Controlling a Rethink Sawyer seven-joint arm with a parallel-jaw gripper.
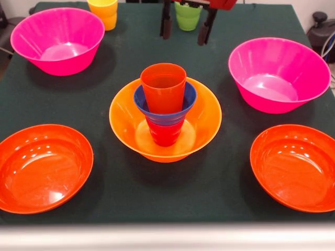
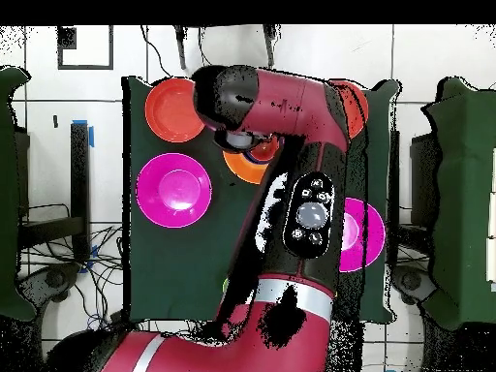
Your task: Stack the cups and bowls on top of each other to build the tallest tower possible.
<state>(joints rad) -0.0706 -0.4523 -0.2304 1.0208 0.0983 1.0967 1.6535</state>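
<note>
The tower stands mid-table in the front view: a large orange bowl holds a red cup, the small blue bowl sits on that cup, and an orange cup stands in the blue bowl. My gripper is open at the far edge. Its two dark fingers appear on either side of the green cup with gaps to it. They are in front of it and higher up, not around it. The yellow cup stands far left. In the overhead view my arm hides the gripper and most of the tower.
Two large pink bowls sit far left and right. Two shallow red-orange bowls lie near left and near right. The overhead view shows one pink bowl and one red-orange bowl uncovered.
</note>
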